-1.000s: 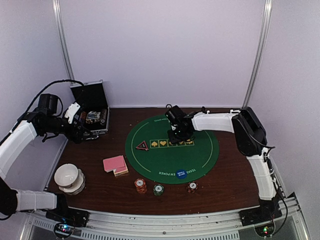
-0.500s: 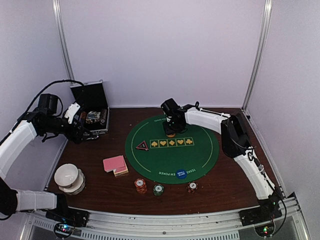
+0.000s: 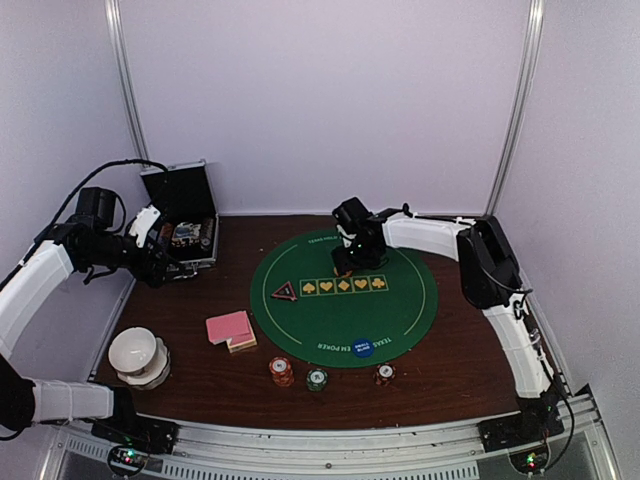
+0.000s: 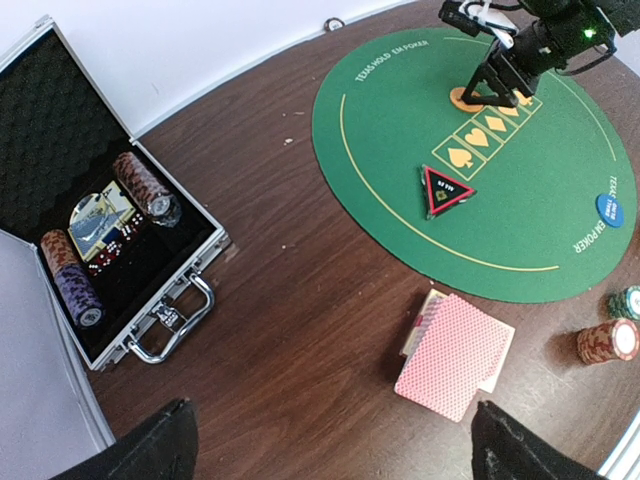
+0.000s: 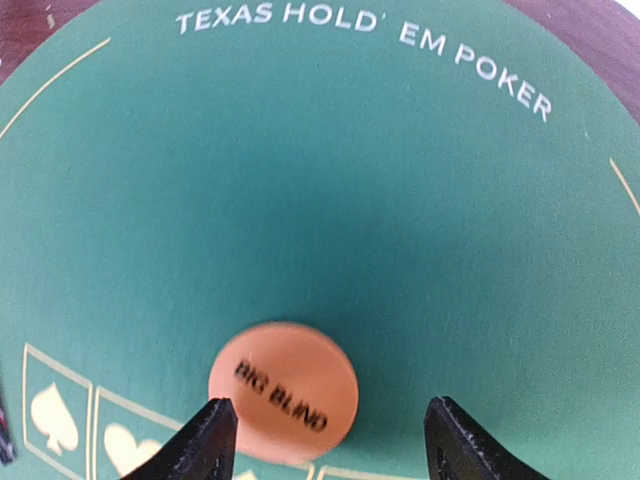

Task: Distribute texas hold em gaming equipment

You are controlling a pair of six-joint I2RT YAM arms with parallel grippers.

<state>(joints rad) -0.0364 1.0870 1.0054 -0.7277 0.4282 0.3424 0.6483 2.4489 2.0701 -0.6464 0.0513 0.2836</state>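
Right wrist view is giving us the close-up: the orange button disc (image 5: 283,390) marked BIG BLIND is lying flat on the green felt mat (image 5: 400,180), right at the far edge of the row of yellow suit boxes (image 3: 344,285). The right gripper (image 5: 327,430) is hanging over it with fingers spread wide — released, one tip on each side of the disc, nothing gripped.

Over on the left, the left gripper (image 4: 330,445) is hovering above the wooden table (image 4: 300,300) with its fingers parted too, holding nothing, near the open black case (image 4: 110,230).

From the top, the blue button disc (image 3: 365,348) is resting at the mat's near edge. The pink-backed cards (image 3: 229,327) are sitting stacked just off the mat's left side, and three small chip stacks (image 3: 317,379) are lining up along the table's near side — a white bowl (image 3: 137,355) is standing at near left.
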